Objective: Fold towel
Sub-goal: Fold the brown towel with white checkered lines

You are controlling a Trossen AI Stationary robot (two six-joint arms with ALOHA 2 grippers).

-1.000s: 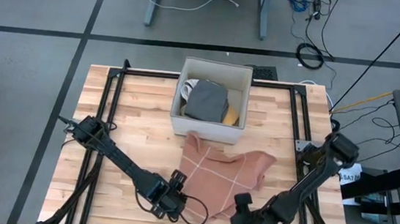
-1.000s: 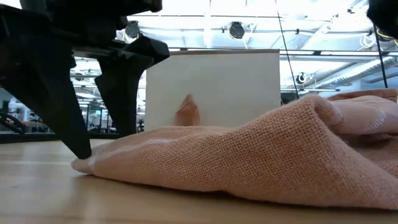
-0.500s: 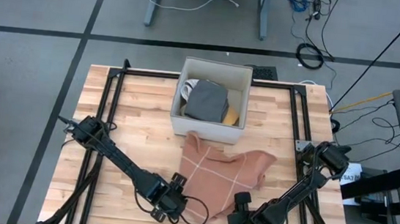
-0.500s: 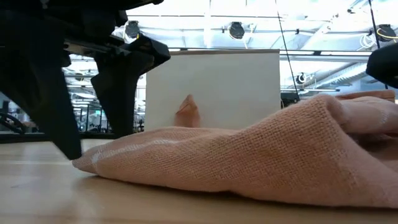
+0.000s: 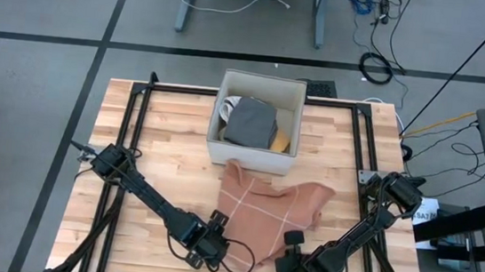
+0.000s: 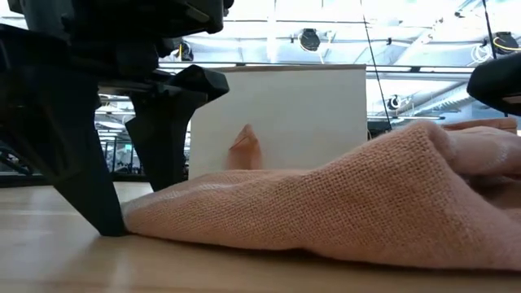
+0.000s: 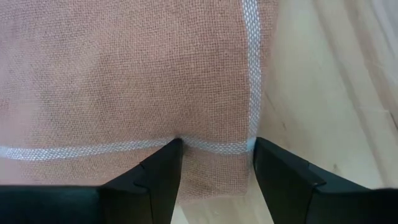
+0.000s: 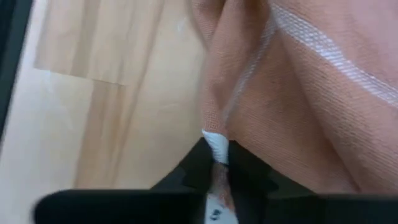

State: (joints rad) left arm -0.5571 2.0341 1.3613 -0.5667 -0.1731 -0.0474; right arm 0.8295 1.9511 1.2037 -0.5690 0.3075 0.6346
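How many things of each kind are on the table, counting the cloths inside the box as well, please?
Pink towel: 1
White box: 1
Grey cloth in the box: 1
Yellow cloth in the box: 1
White item in the box, too hidden to name: 1
Robot hands, left hand and right hand: 2
Total: 7

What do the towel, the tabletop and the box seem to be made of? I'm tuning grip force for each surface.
Towel: coarse woven cloth, probably cotton, matte salmon with paler woven stripes; the weave shows clearly in the left wrist view.
Tabletop: light wood in glued strips, butcher-block style, smooth with a slight sheen.
Box: plain white, flat-sided; cardboard or fabric, I cannot tell which.
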